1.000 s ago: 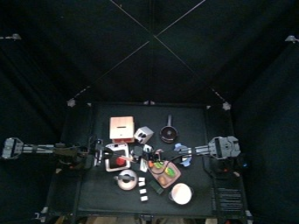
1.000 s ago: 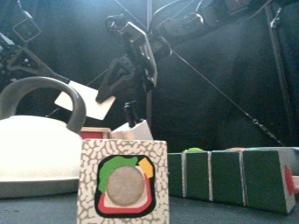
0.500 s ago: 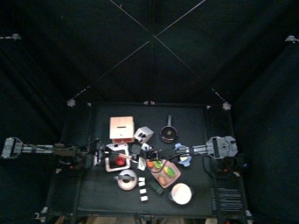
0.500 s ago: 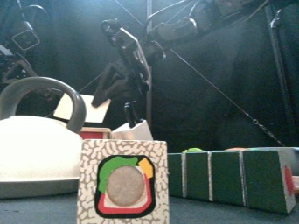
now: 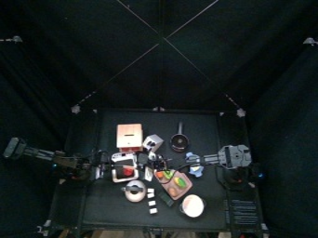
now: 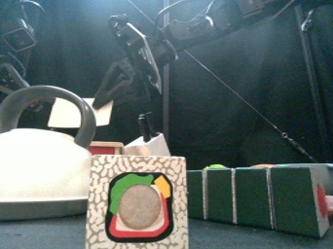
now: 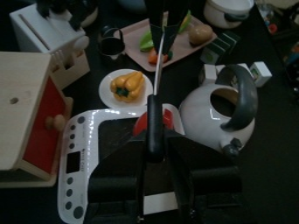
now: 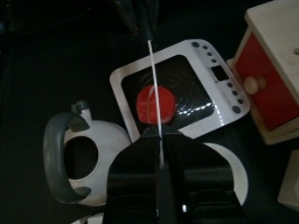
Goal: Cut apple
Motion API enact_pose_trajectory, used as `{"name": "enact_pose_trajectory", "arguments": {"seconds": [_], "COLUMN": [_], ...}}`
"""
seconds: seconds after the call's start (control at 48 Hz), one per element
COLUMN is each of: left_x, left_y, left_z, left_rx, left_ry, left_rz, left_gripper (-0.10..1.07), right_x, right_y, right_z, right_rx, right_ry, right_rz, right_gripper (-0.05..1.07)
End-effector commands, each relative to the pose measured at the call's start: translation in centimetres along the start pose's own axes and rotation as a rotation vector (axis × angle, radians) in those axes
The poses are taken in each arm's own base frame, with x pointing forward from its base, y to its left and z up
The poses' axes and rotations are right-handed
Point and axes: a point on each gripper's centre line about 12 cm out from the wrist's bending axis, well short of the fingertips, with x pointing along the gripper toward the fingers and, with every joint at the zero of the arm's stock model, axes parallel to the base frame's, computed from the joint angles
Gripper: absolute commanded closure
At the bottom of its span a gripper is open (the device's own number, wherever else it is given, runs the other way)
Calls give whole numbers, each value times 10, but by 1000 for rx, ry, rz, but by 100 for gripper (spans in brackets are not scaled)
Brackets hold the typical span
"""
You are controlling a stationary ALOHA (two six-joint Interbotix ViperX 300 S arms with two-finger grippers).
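Over the last second the left arm (image 5: 50, 156) has been moved only a little. The right arm has hardly been moved. The apple (image 8: 155, 103) is found whole and uncut on the dark square top of a white kitchen scale (image 8: 216, 66), between a white kettle (image 8: 82, 166) and a red-sided wooden box (image 8: 274, 61); it has not been placed on the cutting board (image 7: 176, 54), which lies well apart from it with other food on it. The right gripper (image 8: 158, 153) is clenched on a knife (image 8: 156, 79), whose thin blade is seen edge-on and is lined up directly over the apple. From the left gripper (image 7: 155, 188) a dark-handled, pale-bladed tool (image 7: 149, 127) is seen running out towards the scale, but whether it is gripped there cannot be told. The left arm is still held over the scale, and the cut itself, not yet begun, can be made by the right arm. A roll of the unsupported apple under the blade is to be expected as the main risk.
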Motion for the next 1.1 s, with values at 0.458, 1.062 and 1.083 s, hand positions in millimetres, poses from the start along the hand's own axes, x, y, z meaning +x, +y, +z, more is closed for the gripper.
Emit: {"name": "enact_pose_trajectory", "arguments": {"seconds": [0.458,1.062,1.083], "left_x": [0,0,0], "left_y": [1,10,10], "left_z": [5,6,7], "left_rx": [-15,-39,-39], "left_ry": [-17,-23,-25], "left_rz": [-3,44,44], "left_gripper": [43,43,43], "right_x": [-2,3,3], "right_y": [5,8,8], "right_z": [21,23,23], "right_rx": [-2,-11,-10], "right_ry": [-64,-70,-70], "right_rz": [20,22,23], "right_gripper": [75,75,75]}}
